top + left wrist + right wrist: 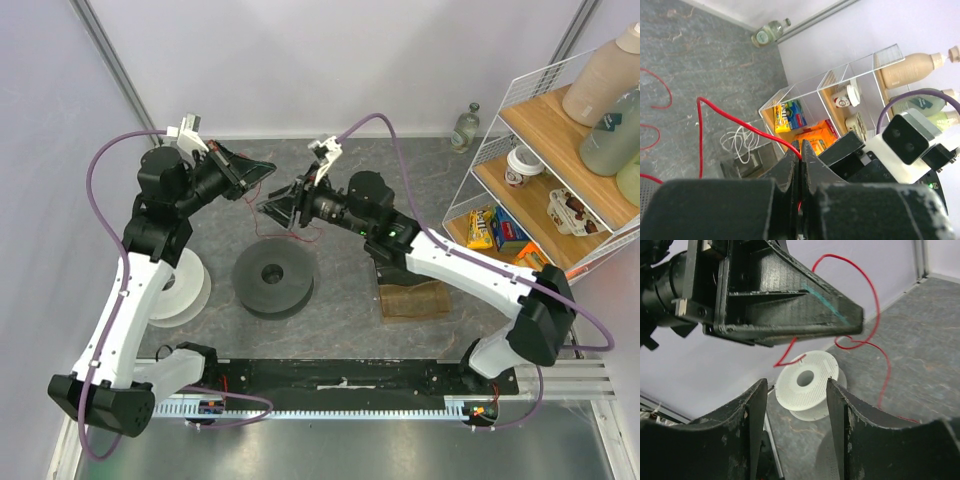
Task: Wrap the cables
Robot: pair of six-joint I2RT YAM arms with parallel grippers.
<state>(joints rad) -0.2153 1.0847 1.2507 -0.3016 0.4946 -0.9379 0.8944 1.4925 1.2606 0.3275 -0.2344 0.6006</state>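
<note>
The cable (312,236) is a thin red wire, loose and curly, over the grey table between the two grippers. My left gripper (268,172) is raised above the table's back middle and shut on the wire. In the left wrist view the wire (730,116) runs up into the closed jaws of that gripper (801,145). My right gripper (263,208) faces the left one from just below it. In the right wrist view this gripper (796,387) stands open with nothing between its fingers. The wire (876,310) loops beyond them, under the left gripper's fingers (790,305).
A dark spool (273,278) lies flat at the table's centre, a white spool (180,290) to its left. A brown open box sits right of centre. A wire shelf (520,180) with bottles and snack boxes stands at the right. A small glass bottle (466,127) is behind it.
</note>
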